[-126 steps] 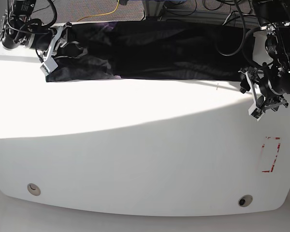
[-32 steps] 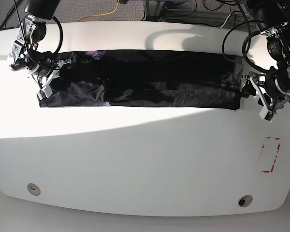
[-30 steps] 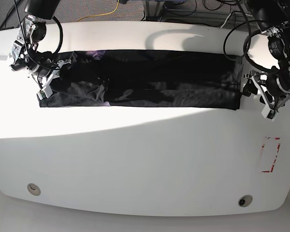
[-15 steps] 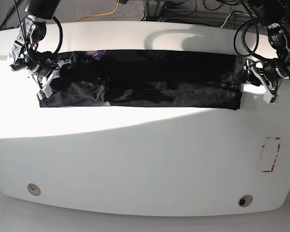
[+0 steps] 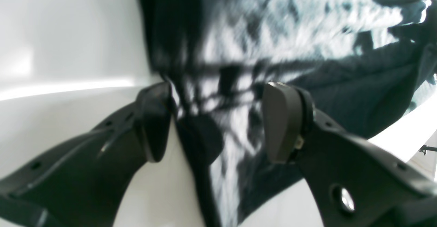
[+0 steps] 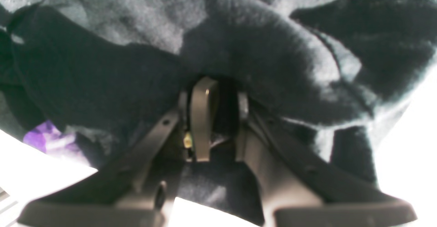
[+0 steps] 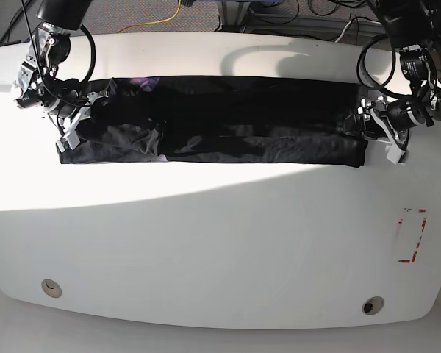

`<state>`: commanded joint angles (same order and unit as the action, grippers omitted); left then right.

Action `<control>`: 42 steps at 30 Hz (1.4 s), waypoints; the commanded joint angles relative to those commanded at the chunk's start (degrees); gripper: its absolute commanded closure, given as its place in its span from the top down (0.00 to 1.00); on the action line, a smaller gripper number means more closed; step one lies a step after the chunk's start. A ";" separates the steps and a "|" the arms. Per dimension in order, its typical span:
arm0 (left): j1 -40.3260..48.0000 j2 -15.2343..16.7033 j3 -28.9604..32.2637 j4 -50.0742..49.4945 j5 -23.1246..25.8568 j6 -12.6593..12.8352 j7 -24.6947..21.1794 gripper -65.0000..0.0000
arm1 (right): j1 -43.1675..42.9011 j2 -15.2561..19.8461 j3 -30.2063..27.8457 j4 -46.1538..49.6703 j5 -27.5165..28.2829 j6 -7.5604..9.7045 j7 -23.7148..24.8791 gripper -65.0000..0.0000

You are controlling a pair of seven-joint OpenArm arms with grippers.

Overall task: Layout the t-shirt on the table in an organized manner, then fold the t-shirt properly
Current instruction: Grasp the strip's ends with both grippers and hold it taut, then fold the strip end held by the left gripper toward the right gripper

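1. White and glossy, the table (image 7: 206, 243) carries a red dashed rectangle (image 7: 412, 234) near its right edge and two round holes (image 7: 51, 287) along the front.
2. Across the far half lies the t-shirt (image 7: 228, 121), a long black band with its long axis running left to right.
3. A purple patch (image 6: 51, 141) shows at its crumpled left end.
4. The right gripper (image 6: 213, 117) is pinched onto a fold of that end.
5. The left gripper (image 5: 215, 117) stands spread, straddling the opposite edge.
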<state>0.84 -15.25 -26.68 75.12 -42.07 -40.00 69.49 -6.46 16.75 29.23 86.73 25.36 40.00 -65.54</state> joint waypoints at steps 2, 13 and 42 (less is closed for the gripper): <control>0.00 0.09 0.00 0.44 -0.35 0.00 0.00 0.60 | 0.18 -0.26 0.00 0.00 0.00 0.00 -0.09 0.16; -0.09 1.58 0.18 0.44 0.00 0.00 0.00 0.11 | 0.35 -0.53 0.00 0.00 0.00 0.00 -0.09 0.16; 0.62 1.49 2.55 17.85 2.11 0.00 0.26 0.02 | 0.35 -0.53 0.00 0.00 0.00 0.00 -0.09 0.16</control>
<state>1.45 -13.76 -24.13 92.97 -39.96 -40.00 69.76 -6.11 16.22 29.23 86.73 25.36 40.00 -65.63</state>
